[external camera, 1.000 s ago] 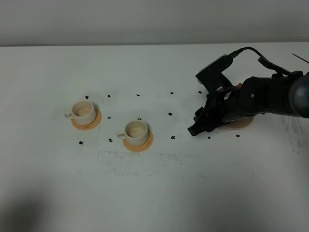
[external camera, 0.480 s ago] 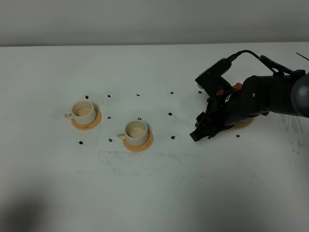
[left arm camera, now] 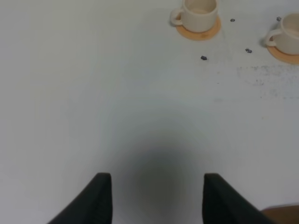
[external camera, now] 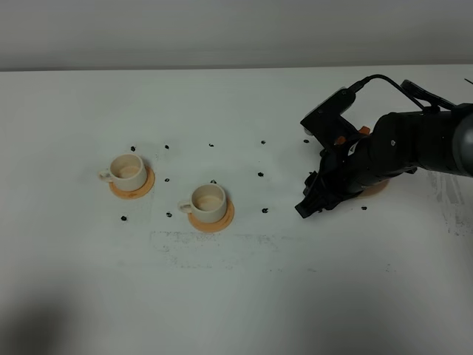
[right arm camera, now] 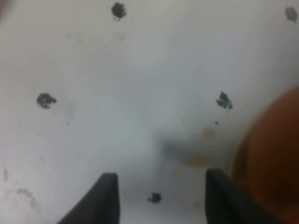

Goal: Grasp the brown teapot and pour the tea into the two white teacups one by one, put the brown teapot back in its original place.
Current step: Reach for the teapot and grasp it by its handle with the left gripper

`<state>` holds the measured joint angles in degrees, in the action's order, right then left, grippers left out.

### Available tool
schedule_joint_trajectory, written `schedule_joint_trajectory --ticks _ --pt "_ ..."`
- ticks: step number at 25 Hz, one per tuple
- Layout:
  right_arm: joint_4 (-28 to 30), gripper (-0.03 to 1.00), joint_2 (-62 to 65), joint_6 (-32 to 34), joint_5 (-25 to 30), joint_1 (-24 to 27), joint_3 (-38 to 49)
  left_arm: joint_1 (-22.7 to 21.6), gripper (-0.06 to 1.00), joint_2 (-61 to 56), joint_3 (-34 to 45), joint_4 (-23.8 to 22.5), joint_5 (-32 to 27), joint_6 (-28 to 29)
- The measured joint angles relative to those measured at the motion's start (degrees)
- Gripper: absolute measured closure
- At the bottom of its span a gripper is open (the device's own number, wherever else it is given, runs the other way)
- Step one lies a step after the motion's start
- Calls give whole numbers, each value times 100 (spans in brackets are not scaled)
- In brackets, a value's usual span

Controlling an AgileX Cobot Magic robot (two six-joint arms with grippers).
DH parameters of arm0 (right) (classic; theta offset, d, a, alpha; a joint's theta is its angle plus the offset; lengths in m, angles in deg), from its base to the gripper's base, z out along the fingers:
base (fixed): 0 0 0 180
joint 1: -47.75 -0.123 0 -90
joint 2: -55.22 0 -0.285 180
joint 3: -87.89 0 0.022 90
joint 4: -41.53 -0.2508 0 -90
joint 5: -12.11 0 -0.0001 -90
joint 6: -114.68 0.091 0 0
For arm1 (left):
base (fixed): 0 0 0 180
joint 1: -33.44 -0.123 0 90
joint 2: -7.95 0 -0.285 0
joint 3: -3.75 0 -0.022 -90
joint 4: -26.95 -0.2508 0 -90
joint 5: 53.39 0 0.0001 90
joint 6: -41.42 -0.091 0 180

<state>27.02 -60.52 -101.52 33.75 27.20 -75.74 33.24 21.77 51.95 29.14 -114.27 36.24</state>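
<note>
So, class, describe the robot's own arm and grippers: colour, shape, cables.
The right arm is black and bulky with rounded housings, a boxy black module at its wrist and a thin black cable looping above it. The right gripper and the left gripper each have two flat, dark, tapered fingers. No markings are legible.

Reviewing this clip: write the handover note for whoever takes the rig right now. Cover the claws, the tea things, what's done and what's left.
Left claw: open, empty, over bare table, well away from the cups.
Right claw: open, holding nothing. The brown teapot lies beside one finger, not between them.
Teapot: on the right of the table under the right arm, apparently on the beige coaster, mostly hidden in the high view.
Left teacup and middle teacup: upright, untouched.
Done: unclear whether tea has been poured.
Left: if it hasn't, grasp the pot, fill both cups, return it.
</note>
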Motion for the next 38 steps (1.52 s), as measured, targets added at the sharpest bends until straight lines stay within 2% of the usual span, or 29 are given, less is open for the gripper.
schedule_joint_trajectory --ticks 12,23,38 --pt "622 53 8 577 381 0 0 0 48 0 0 0 0 0" --pt "721 53 8 1119 394 12 0 0 48 0 0 0 0 -5" --pt "1526 53 8 2407 541 102 0 0 48 0 0 0 0 -5"
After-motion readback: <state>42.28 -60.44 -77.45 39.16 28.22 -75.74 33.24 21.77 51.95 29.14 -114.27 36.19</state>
